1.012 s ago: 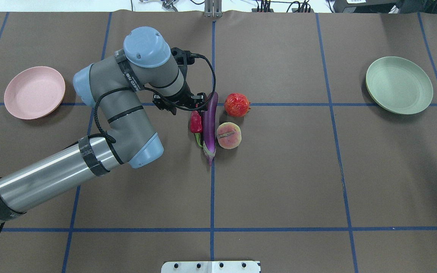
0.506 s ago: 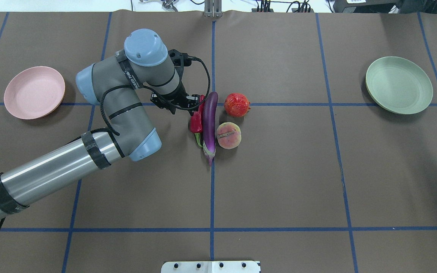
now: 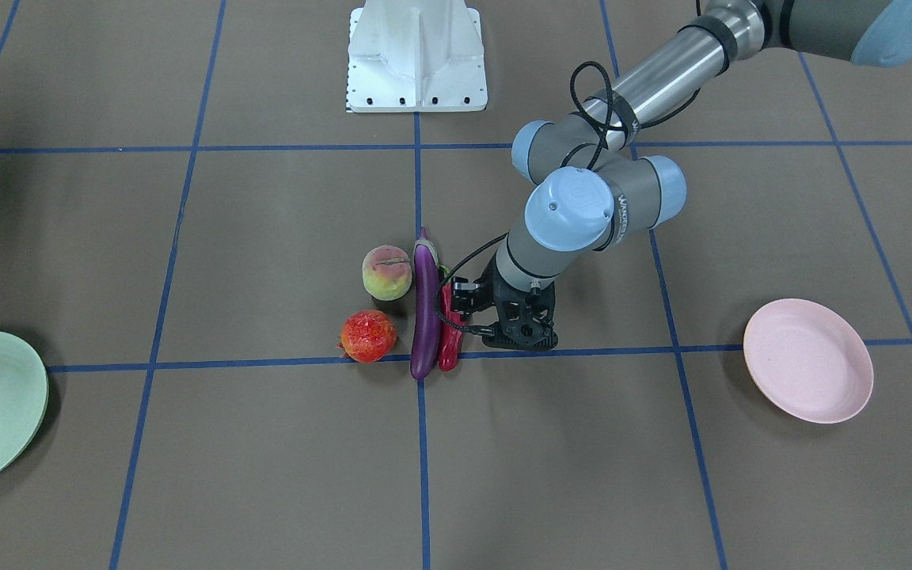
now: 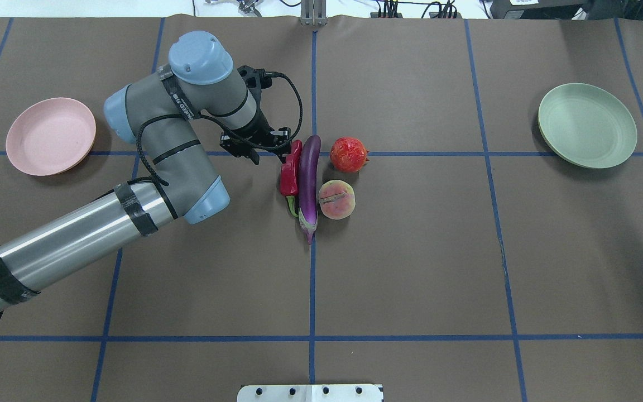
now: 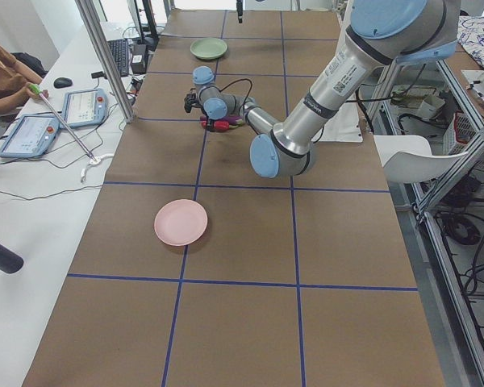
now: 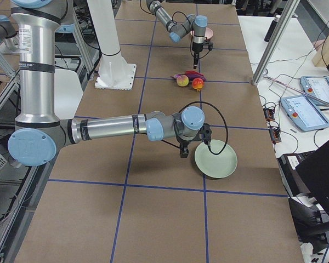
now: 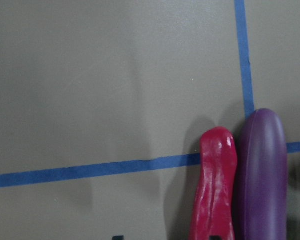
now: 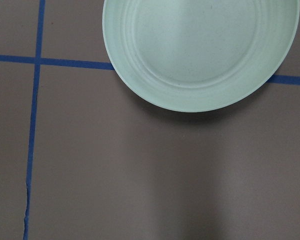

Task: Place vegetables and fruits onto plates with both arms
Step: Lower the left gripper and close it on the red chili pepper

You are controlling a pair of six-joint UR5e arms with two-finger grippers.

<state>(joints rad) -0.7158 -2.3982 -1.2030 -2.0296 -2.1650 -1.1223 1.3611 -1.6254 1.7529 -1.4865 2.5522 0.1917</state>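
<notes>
The purple eggplant lies at the table's middle with the red chili pepper against its left side. The peach and the orange-red fruit sit just right of the eggplant. My left gripper hangs low, just left of the chili's far end, open and empty. The left wrist view shows the chili and the eggplant at lower right. The pink plate is far left and the green plate far right. My right gripper is beside the green plate; it is open and empty.
The white robot base stands at the table's near edge. Blue tape lines cross the brown table cover. Both plates hold nothing. Operator tablets lie on a side desk off the table.
My left arm has come down a little beside the chili. The chili's far end now shows. The produce has not moved.
</notes>
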